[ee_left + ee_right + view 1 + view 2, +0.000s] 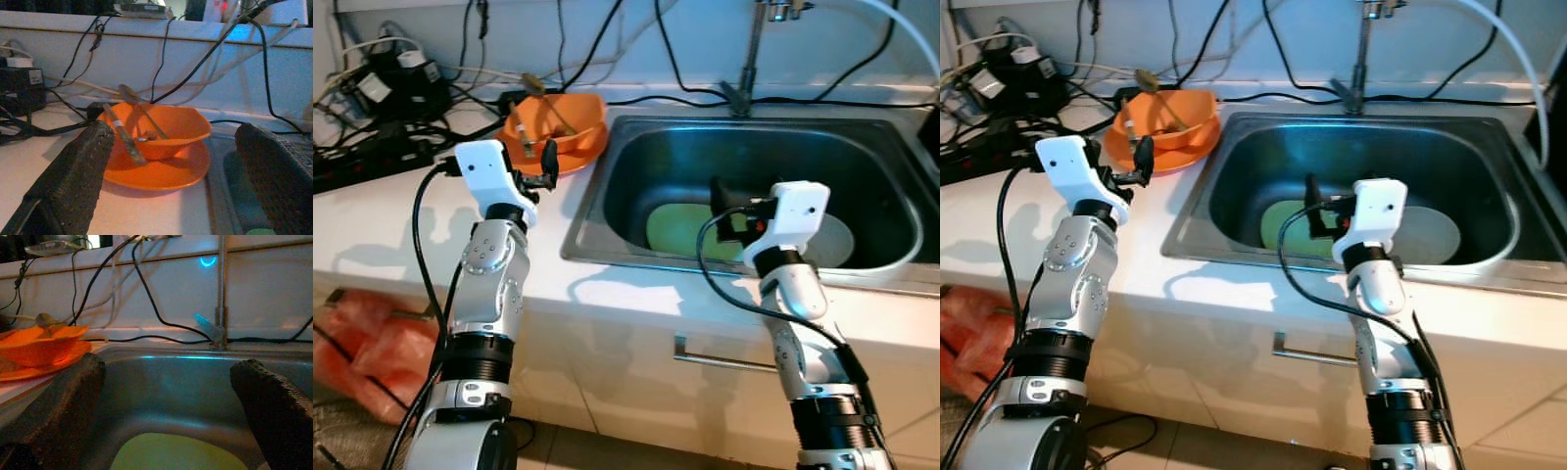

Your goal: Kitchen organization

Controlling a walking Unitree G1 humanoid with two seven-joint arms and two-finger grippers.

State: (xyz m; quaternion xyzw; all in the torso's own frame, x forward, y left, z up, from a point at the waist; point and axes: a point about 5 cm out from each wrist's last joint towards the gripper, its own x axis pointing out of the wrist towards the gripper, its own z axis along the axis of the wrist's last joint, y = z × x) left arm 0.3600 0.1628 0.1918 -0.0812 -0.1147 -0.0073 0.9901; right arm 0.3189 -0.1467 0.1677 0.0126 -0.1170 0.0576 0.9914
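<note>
Honestly I'd say we're barely started here. The orange bowl (554, 125) sits on an orange plate (570, 155) on the white surface (382, 220), just beside the sink's (607, 201) left rim, with a spoon (142, 110) and what looks like a brush or another utensil (123, 133) leaning in it. Down in the sink there's a green plate (677, 230) with a white plate (832, 245) beside it, maybe overlapping, can't tell. Nothing is picked up, so pretty much all the sorting is left as far as I can see.

My left gripper (546, 162) hovers over the surface right at the orange stack, fingers apart and holding nothing. The right gripper (724, 208) hangs over the sink above the green plate, fingers also apart and empty.

The head views give me the whole layout: both arms, the faucet (752, 49), the mess of cables and a power strip (362, 168) at the back left, and a red bag (367, 348) on the floor. What they don't give is a close look at what's in the bowl. The left wrist view does, lining the bowl up square between the fingers (73, 181). The right wrist view looks low across the basin at the green plate's edge.
</note>
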